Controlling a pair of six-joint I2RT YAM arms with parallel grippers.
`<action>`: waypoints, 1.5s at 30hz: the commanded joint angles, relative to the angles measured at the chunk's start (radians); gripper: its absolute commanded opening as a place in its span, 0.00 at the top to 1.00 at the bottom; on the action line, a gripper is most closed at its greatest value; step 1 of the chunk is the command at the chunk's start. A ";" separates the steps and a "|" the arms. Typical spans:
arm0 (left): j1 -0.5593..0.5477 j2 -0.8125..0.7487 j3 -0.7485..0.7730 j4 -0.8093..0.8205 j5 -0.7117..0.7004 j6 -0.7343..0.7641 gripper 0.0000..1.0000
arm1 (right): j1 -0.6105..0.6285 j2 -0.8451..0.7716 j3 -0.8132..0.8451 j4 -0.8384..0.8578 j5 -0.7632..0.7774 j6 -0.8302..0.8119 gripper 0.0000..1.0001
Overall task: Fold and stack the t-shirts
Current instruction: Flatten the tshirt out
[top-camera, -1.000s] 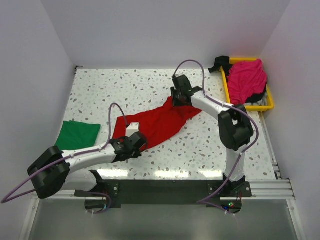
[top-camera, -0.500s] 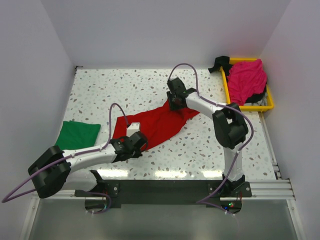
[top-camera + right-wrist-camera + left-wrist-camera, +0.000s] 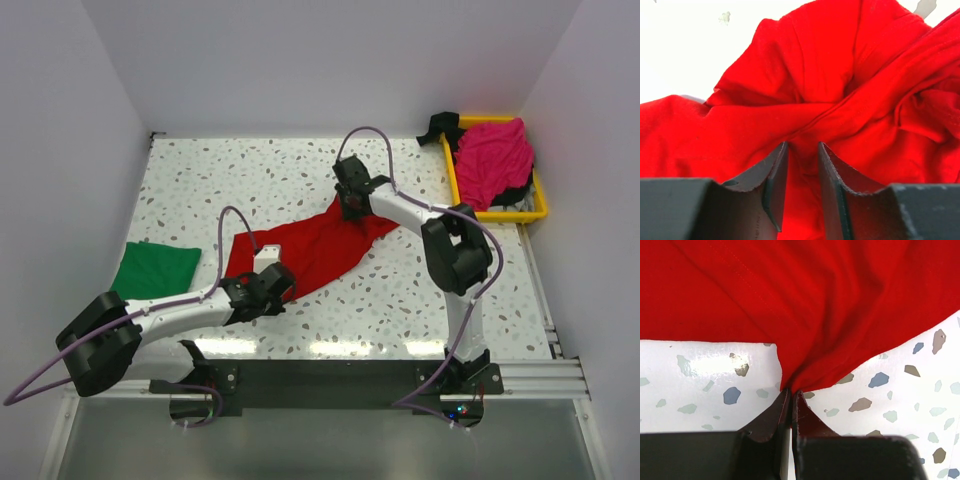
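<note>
L pincer point(image 3: 791, 390), near side: tips together, clamped on hem of red shirt point(image 3: 315, 250), which lies crumpled mid-worktop point(image 3: 400, 290). R pincer point(image 3: 802, 147), far end: tips narrowly apart, bunched cloth not yet gripped. Risk: thin L pinch may slip if arms stretch the shirt. Bunching at R could give a crooked fold.

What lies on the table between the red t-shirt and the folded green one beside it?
Nothing visible: only bare table separates the red t-shirt from the green t-shirt. A purple cable arcs above, beside the red one.
</note>
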 commanded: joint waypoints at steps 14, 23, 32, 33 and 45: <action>0.009 -0.013 0.053 0.022 -0.012 0.016 1.00 | -0.008 -0.166 -0.011 -0.061 0.056 0.028 1.00; 0.033 -0.076 0.091 -0.007 -0.001 0.053 1.00 | -0.033 -0.523 -0.344 0.003 0.055 0.170 1.00; 0.101 -0.154 0.164 -0.074 0.022 0.116 1.00 | -0.039 -0.973 -0.807 -0.009 0.084 0.431 1.00; 0.112 -0.163 0.169 -0.087 0.022 0.116 1.00 | -0.040 -1.007 -0.879 -0.006 0.061 0.459 0.99; 0.273 -0.269 0.169 -0.134 0.072 0.128 1.00 | -0.039 -1.134 -0.956 0.032 -0.119 0.481 0.60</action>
